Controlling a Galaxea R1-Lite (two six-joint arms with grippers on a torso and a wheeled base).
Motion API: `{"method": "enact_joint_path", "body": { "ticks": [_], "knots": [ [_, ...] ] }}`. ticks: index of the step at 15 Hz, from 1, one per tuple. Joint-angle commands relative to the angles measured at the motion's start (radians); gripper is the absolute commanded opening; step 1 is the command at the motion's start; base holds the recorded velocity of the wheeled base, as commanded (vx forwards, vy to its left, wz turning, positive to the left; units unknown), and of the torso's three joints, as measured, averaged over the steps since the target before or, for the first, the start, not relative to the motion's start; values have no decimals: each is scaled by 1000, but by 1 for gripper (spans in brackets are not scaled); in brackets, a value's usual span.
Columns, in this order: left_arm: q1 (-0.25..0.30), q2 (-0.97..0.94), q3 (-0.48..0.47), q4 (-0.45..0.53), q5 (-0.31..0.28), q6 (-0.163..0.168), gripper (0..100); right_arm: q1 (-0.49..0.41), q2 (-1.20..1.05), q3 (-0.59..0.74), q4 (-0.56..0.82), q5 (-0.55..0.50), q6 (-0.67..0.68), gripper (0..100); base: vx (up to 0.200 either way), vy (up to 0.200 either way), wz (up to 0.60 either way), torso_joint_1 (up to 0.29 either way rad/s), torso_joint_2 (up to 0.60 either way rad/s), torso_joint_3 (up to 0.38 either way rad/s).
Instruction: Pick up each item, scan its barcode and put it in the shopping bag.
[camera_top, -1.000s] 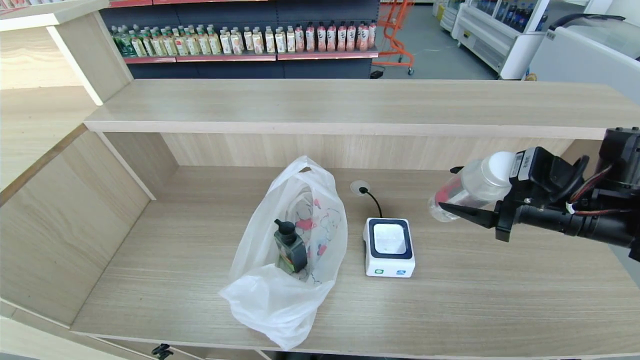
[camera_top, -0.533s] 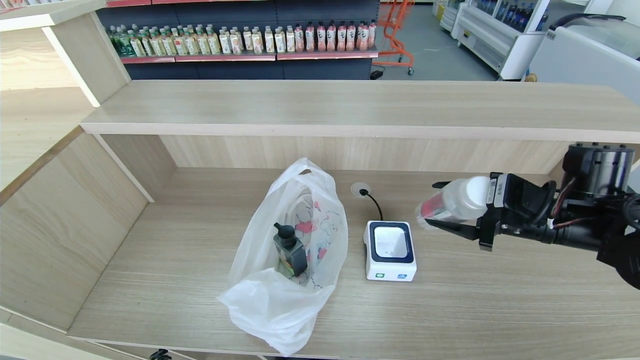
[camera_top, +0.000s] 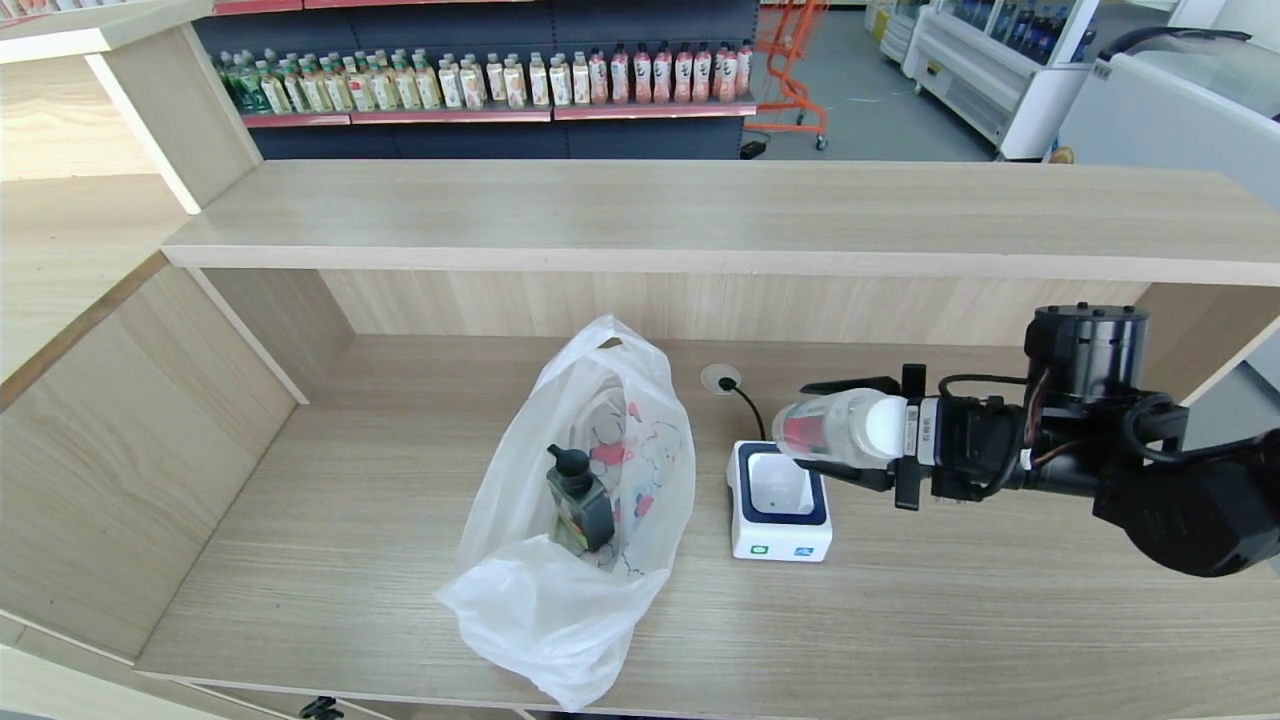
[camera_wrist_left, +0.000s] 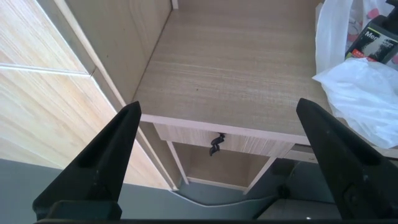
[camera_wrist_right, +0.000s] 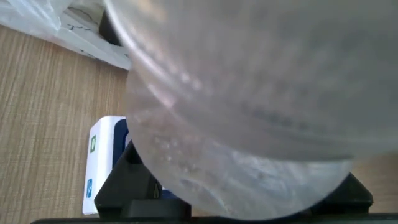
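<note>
Plastic bottle (camera_top: 835, 428) lies gripped between right fingers (camera_top: 845, 385).

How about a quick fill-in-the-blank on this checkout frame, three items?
1. The right gripper holds the clear bottle directly over the ____.
2. The dark pump bottle stands ____ the shopping bag.
3. The left gripper is ____, with nothing in it.

Missing words: scanner; inside; open.

Matt wood-grain counter (camera_top: 900, 620), thin translucent plastic bag (camera_top: 560, 600), clear plastic bottle (camera_top: 835, 430)
</note>
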Motion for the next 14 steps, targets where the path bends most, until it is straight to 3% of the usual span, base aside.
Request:
{"method": "enact_joint_path", "body": {
  "ticks": [1,7,14],
  "knots": [
    [0,0,0,0,1,0,100,-4,51,-8,0,22,-26,0,0,0,0,0,0,0],
    [0,0,0,0,1,0,100,-21,124,-14,-8,83,-142,0,0,0,0,0,0,0],
    [0,0,0,0,-1,0,100,-30,173,-14,-89,114,-151,0,0,0,0,0,0,0]
  ]
}}
